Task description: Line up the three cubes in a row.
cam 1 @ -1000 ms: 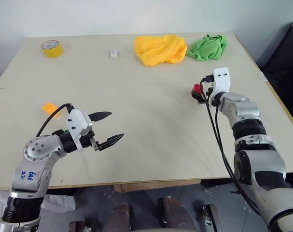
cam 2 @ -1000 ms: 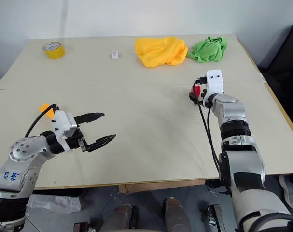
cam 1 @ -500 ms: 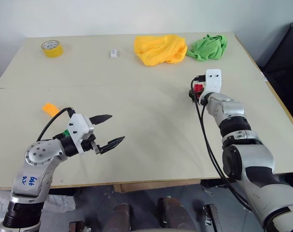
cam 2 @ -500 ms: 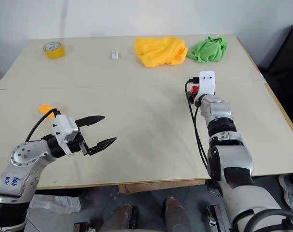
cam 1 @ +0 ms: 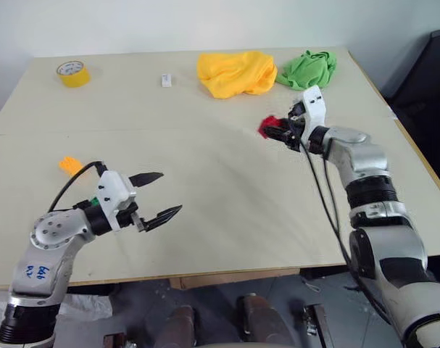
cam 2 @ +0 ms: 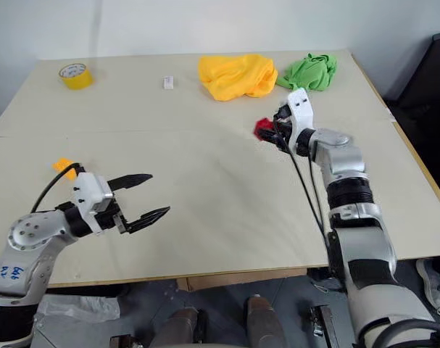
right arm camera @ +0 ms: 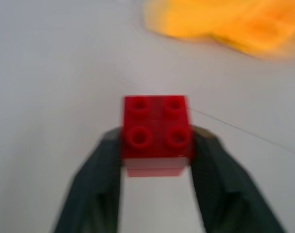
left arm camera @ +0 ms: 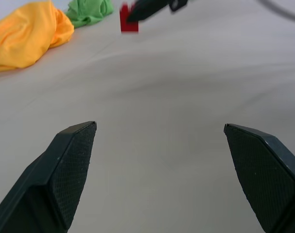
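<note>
Right gripper (right arm camera: 154,145), clamped on the red cube (right arm camera: 156,128): its two black fingers (right arm camera: 96,170) press the cube's opposite sides, studs upward, and the cube is carried clear of the table (cam 1: 227,196), just in front of the yellow cloth (cam 1: 236,71) and the green cloth (cam 1: 306,69). In the head views the red cube appears at the tip of the right gripper, over the table's far right part.

Left gripper (cam 1: 159,196), jaws spread wide and holding nothing, hovers over the near left part of the table and points toward the middle. In its wrist view the two textured pads (left arm camera: 72,167) stand far apart over bare tabletop, with the red cube and the two cloths in the distance.

Orange cube (cam 1: 69,164) lies on the table at the left, just beyond the left wrist, well apart from the red cube. Green cube (cam 1: 94,200) shows as a small patch beside the left wrist housing, mostly hidden by it.

Tape roll (cam 1: 72,72) sits at the far left corner; white block (cam 1: 165,80) lies between it and the yellow cloth, near the far edge.
</note>
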### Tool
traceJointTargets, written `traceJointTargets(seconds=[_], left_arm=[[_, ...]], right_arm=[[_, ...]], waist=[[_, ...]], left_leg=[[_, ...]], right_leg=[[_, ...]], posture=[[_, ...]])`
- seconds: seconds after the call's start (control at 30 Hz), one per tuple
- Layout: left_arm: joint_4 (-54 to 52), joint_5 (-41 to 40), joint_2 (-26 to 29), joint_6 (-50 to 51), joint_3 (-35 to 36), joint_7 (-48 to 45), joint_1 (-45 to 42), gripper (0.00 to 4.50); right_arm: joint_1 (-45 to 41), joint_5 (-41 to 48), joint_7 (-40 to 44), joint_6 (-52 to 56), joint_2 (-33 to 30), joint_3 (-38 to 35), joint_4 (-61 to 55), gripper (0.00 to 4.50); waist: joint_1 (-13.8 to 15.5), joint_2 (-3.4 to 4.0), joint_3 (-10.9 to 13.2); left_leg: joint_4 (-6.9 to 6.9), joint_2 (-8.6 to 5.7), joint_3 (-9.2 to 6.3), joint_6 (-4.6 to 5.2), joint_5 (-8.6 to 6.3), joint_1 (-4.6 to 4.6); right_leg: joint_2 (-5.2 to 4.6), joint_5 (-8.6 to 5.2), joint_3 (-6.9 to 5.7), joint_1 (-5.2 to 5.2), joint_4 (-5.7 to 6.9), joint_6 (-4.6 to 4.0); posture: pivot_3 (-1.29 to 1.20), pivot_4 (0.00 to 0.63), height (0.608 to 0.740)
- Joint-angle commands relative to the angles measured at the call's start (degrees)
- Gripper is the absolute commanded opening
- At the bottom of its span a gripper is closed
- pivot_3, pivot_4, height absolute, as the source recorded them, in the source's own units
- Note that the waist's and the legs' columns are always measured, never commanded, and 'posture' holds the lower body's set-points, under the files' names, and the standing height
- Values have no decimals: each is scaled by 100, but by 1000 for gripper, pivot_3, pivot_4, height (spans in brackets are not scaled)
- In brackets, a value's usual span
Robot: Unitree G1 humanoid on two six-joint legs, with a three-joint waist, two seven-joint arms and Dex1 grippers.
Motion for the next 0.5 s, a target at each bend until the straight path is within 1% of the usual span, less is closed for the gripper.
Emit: traceJointTargets(seconds=[0.03, 0.07, 0.13, 0.27, 0.4, 0.5], left_arm=[[133, -81, 189, -189, 341, -269, 176, 4500], [192, -85, 225, -217, 400, -329, 241, 4500], [285, -81, 259, -265, 463, -410, 324, 4500], [338, -54, 208, -319, 478, -423, 378, 4500], [189, -74, 115, -272, 439, -336, 442, 4500], [51, -94, 91, -256, 433, -337, 565, 4500]], right_arm=[[403, 234, 1915, -273, -502, 617, -1243, 1477], [537, 62, 2170, -499, -629, 856, -1393, 1477], [740, -220, 2418, -979, -732, 1193, -1528, 1477], [1014, -685, 2512, -1777, -662, 1629, -1486, 1477], [1060, -849, 2428, -2489, -431, 1718, -1232, 1477], [910, -861, 2447, -2494, -263, 1710, -949, 1477]], waist=[[15, 0, 0], [23, 0, 0], [35, -1, 0], [90, -1, 0], [103, -1, 0], [97, -1, 0]], left_leg=[[0, 0, -1, 0, 0, 0], [0, 0, 0, 0, -1, 1], [1, 0, -1, 0, -2, 7], [3, 0, 0, 0, -1, 9], [5, 0, 0, -1, -1, 9], [4, 0, 0, -2, -1, 9]], right_leg=[[0, 0, 0, 0, -3, 0], [-2, 0, 0, 2, -6, 0], [-2, 0, 0, 8, -12, 0], [-4, 0, 1, 9, -35, 0], [-5, 0, 1, 9, -35, 0], [-4, 0, 0, 8, -36, 0]], posture=[[0, 150, 740], [0, 150, 740], [0, 150, 740], [0, 150, 740], [0, 150, 740], [0, 150, 740]])
